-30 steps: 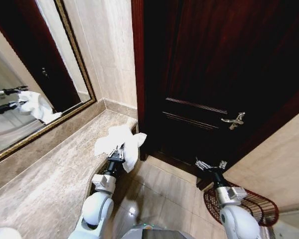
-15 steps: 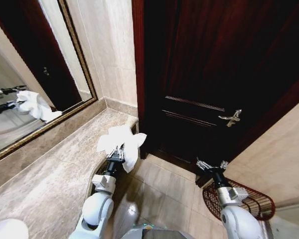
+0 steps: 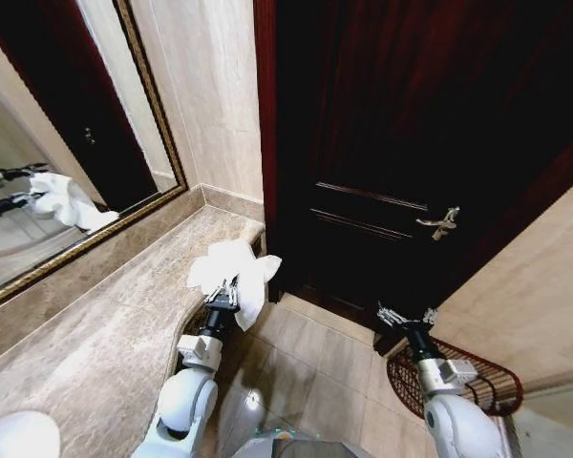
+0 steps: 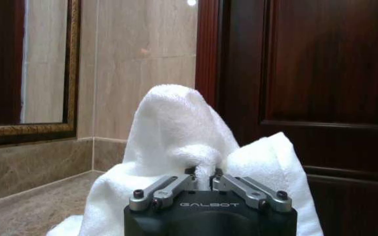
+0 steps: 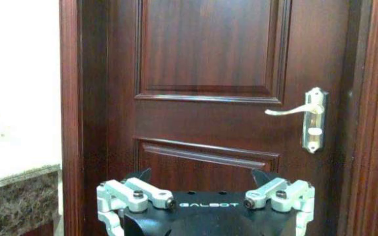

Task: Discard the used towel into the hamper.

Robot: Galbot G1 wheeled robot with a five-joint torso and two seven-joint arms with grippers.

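The white towel [image 3: 231, 272] hangs bunched from my left gripper [image 3: 225, 291], which is shut on it just past the end of the stone counter. In the left wrist view the towel [image 4: 179, 147] rises in folds above the closed fingers [image 4: 169, 187]. The hamper [image 3: 477, 382], a reddish-brown openwork basket, stands on the floor at the lower right, partly behind my right arm. My right gripper [image 3: 406, 317] is held open in front of the dark door, left of the hamper, holding nothing. The right wrist view has its spread fingers [image 5: 133, 194] facing the door.
A dark wooden door [image 3: 411, 143] with a silver lever handle [image 3: 439, 222] fills the wall ahead. The stone counter [image 3: 95, 324] runs along the left under a gold-framed mirror [image 3: 57, 143]. Tiled floor [image 3: 306, 372] lies between the counter and the hamper.
The whole head view has shifted slightly, so the camera moved. The hamper and door handle sit a little further left in the picture. Both grippers keep their poses.
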